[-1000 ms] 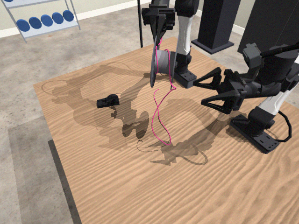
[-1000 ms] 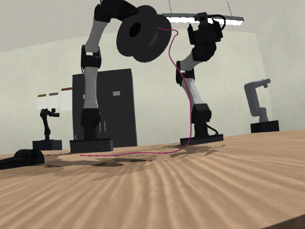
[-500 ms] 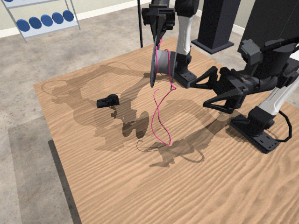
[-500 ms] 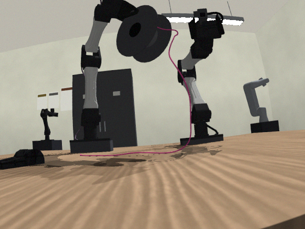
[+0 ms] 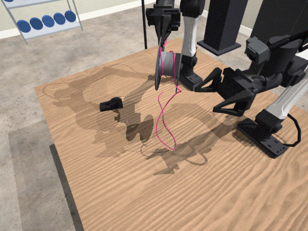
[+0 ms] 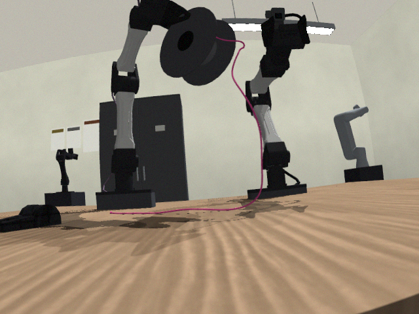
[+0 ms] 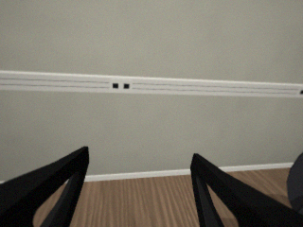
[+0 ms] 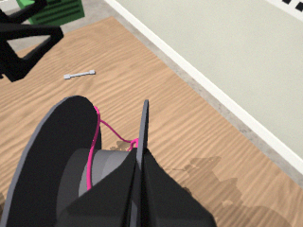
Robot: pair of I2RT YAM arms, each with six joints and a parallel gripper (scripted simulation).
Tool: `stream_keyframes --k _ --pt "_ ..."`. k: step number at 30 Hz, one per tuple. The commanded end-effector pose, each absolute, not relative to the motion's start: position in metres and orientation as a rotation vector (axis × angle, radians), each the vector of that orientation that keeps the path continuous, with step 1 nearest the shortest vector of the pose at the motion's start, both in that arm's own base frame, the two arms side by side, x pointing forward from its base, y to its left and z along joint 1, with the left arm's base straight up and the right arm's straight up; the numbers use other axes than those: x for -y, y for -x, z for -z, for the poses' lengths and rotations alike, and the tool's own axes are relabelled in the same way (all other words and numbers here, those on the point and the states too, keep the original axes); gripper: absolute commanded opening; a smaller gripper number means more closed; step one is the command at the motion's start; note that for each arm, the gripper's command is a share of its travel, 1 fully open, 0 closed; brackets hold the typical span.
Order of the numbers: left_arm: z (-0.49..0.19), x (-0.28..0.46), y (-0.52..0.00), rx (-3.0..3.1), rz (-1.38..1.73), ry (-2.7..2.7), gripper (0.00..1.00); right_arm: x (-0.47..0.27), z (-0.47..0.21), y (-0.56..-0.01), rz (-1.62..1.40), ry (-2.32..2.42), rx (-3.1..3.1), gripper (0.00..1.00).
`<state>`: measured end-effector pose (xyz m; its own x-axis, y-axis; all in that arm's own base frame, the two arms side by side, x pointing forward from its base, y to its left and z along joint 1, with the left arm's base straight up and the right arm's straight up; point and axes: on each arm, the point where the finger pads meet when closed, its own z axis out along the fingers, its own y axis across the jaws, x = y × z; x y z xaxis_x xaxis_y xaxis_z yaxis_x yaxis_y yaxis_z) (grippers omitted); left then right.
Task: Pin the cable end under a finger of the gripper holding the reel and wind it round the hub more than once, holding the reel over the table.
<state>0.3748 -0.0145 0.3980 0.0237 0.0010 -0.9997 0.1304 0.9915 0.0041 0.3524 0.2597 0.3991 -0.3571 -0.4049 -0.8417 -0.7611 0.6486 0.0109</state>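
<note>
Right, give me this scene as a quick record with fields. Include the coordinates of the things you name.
reel: held up over the table (image 5: 198, 188) (image 6: 236, 270) by the right gripper (image 5: 161, 45) (image 6: 186, 16) (image 8: 138, 153), shut on a flange
reel (image 5: 157, 71) (image 6: 172, 57) (image 7: 297, 186) (image 8: 43, 151) tilt: hub roughly sideways
cable (image 5: 162, 111) (image 6: 261, 152) (image 8: 90, 165): passes over the hub, then hangs to the table
cable loose end: on the table
finished turns: cannot tell
left gripper (image 5: 205, 100) (image 6: 285, 33) (image 7: 141, 157) (image 8: 53, 14): open, empty, apart from reel and cable

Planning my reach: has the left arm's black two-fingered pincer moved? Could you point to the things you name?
Yes: the pincer (image 5: 204, 100) (image 6: 304, 30) (image 7: 141, 151) (image 8: 53, 18) shifted down the top view, judged against the right arm's black base plate (image 5: 198, 79) (image 6: 125, 201).
</note>
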Motion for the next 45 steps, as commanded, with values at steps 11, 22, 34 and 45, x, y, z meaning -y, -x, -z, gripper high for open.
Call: stream_keyframes --k 11,22,34,45 --pt "-0.403 0.0036 -0.3805 -1.575 0.016 -0.023 0.8 -0.2638 -0.4235 -0.3529 -0.533 0.892 -1.909 0.0" --pt "-0.4038 0.001 -0.3812 -1.577 -0.003 -0.004 0.8 -0.2638 -0.4235 -0.3529 -0.533 0.892 -1.909 0.0" --pt "-0.404 0.0 -0.3813 -1.577 -0.007 0.0 0.8 -0.2638 -0.4235 -0.3529 -0.533 0.892 -1.909 0.0" --pt "-0.404 0.0 -0.3813 -1.577 -0.007 0.0 0.8 -0.2638 -0.4235 -0.3529 -0.533 0.892 -1.909 0.0"
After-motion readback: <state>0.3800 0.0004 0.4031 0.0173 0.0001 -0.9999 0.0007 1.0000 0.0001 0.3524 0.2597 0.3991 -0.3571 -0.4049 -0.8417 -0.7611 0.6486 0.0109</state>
